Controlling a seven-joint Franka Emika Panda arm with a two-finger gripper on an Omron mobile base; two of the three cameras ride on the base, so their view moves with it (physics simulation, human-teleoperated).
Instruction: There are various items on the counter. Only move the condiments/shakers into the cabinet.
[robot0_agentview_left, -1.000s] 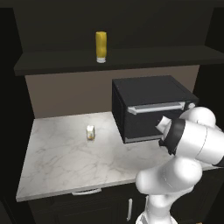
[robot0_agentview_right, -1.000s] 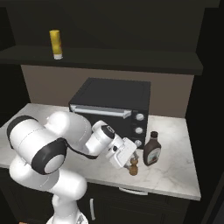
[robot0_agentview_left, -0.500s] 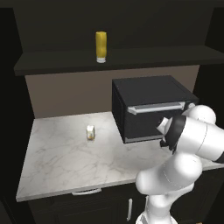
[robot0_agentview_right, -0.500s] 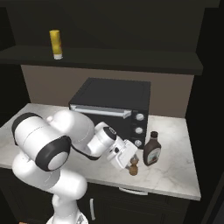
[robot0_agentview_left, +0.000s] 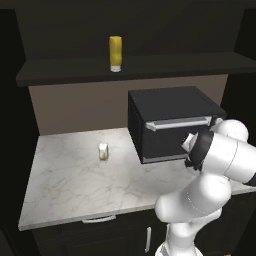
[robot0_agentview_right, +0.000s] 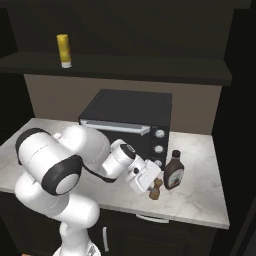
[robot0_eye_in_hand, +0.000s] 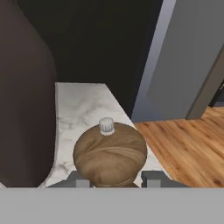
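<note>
While the yellow squeeze bottle (robot0_agentview_left: 115, 53) already stands upright on the cabinet (robot0_agentview_left: 150, 67) shelf, long axis vertical and cap end down against the board, the gripper (robot0_agentview_right: 152, 186) is down at the front right part of the counter (robot0_agentview_left: 65, 180), with its two fingers (robot0_eye_in_hand: 78, 178) pressed in against either side of the pepper shaker (robot0_eye_in_hand: 109, 153). In the hand view the shaker's round wooden head sits squarely between the tips, its little white knob aimed toward the camera, so its long axis runs along the gripper's own line. From the right base view the shaker (robot0_agentview_right: 156, 189) leans to the right in the grip, knob up, close to the front edge. The dark brownish bottle (robot0_agentview_right: 173, 171) stands upright just beside it on the far right, neck pointing up, in front of the toaster oven (robot0_agentview_right: 131, 120). Way over on the left half of the counter, well apart from all that, the small white-and-yellow packet (robot0_agentview_left: 103, 151) sits by itself.
</note>
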